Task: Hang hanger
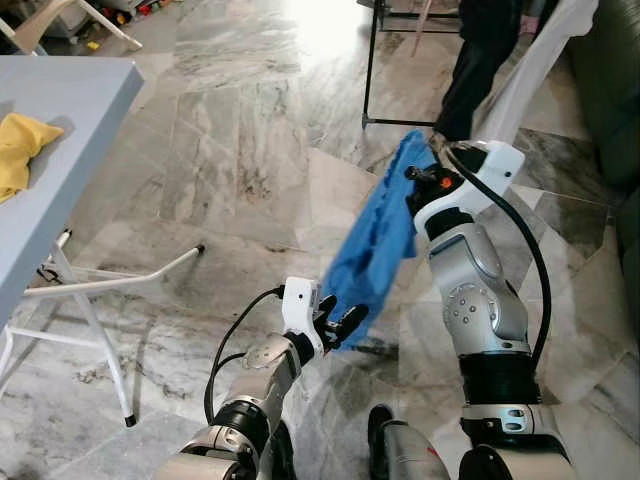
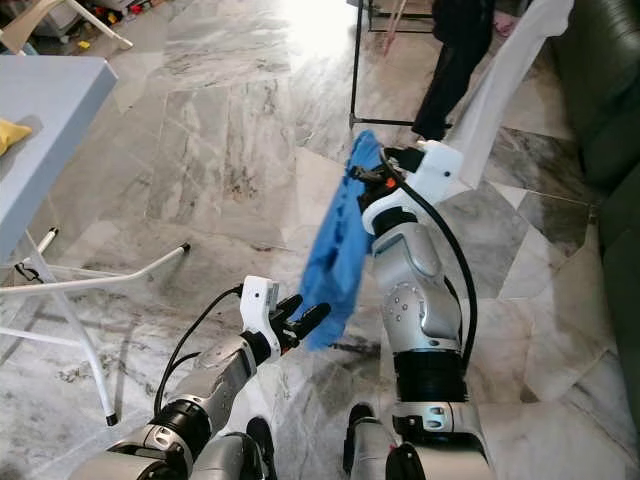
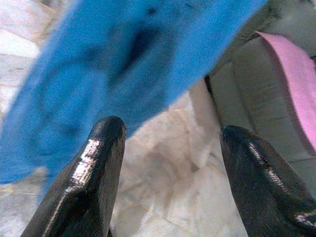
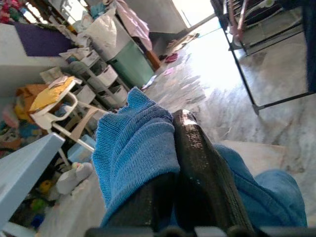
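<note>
Blue knitted cloth hangs from my right gripper, raised above marble floor; black fingers pinched tight on its top edge. No hanger visible under cloth; cannot tell if one inside. My left gripper sits at cloth's lower corner, fingers spread, nothing between them. Black metal rack well apart ahead, dark clothes hanging on it. Risk: thin pinch on knit, cloth slips while walking; trailing end snags left fingers.
</note>
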Robot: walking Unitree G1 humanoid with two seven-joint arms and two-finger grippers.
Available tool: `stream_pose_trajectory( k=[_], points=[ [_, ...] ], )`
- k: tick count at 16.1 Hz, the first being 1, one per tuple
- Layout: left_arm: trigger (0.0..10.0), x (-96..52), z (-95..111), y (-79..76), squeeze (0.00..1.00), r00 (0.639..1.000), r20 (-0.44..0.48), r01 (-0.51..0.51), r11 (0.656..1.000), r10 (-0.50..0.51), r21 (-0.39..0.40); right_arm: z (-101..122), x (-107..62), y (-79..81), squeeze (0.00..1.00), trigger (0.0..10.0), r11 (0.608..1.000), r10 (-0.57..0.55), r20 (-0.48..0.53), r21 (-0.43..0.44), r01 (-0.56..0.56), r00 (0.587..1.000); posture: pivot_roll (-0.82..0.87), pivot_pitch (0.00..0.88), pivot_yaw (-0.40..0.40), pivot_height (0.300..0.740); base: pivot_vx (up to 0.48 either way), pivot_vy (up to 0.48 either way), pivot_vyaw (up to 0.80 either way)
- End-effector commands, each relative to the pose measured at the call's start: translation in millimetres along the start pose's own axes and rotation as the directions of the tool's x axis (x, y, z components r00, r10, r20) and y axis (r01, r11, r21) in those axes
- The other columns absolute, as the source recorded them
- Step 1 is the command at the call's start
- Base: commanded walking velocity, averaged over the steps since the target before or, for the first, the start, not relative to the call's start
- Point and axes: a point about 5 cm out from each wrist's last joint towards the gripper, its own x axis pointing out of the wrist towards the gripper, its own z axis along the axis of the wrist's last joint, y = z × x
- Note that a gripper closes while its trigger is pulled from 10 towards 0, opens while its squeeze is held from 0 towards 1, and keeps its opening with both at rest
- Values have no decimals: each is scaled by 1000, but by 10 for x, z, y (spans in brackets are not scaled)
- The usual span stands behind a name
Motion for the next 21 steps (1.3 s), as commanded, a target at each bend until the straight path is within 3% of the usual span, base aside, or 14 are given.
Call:
stream_pose_trajectory(
  k=[1, 4, 9, 10, 11, 12, 15, 16, 17, 21],
  points=[
    [10000, 132, -9, -221, 0, 997, 1, 74, 996, -74, -44, 93, 23, 146, 0, 0, 999, 48, 30, 16, -48, 998, -233, 250, 55, 740, 0, 0, 0],
    [10000, 157, 59, -258, 0, 994, 52, 100, 994, -97, -44, 169, 49, 317, 0, 0, 994, 97, 32, 45, -98, 995, -248, 247, 64, 740, 0, 0, 0],
    [10000, 259, 506, -250, 0, 974, 223, 16, 998, -30, 68, 153, 64, 603, 0, 0, 974, 209, -41, 102, -204, 977, -253, 244, 71, 740, 0, 0, 0],
    [9451, 293, 598, -261, 0, 969, 244, 8, 998, -23, 62, 122, 48, 680, 0, 0, 963, 248, -70, 125, -238, 966, -256, 242, 73, 740, 0, 0, 0],
    [6392, 306, 626, -268, 0, 968, 250, 7, 998, -22, 57, 111, 42, 709, 0, 0, 958, 266, -82, 134, -253, 961, -258, 240, 74, 740, 0, 0, 0],
    [0, 326, 671, -285, 0, 964, 265, 10, 999, -21, 45, 92, 30, 752, 0, 0, 947, 302, -104, 146, -286, 947, -261, 239, 75, 740, 0, 0, 0],
    [0, 365, 745, -338, 0, 957, 290, 20, 999, -31, 39, 68, -18, 820, 0, 0, 915, 397, -150, 137, -378, 906, -265, 237, 80, 740, 0, 0, 0],
    [4627, 373, 763, -353, 0, 955, 295, 22, 999, -35, 49, 80, -23, 833, 0, 0, 903, 429, -155, 100, -418, 890, -265, 237, 82, 740, 0, 0, 0],
    [10000, 373, 772, -357, 0, 954, 299, 22, 998, -37, 54, 87, -13, 821, 0, 0, 900, 435, -156, 62, -431, 887, -263, 242, 81, 740, 0, 0, 0],
    [10000, 322, 847, -285, 0, 939, 344, -31, 995, -5, 99, 203, 153, 707, 0, 0, 910, 408, -119, -23, -414, 905, -249, 250, 71, 740, 0, 0, 0]
  ],
)
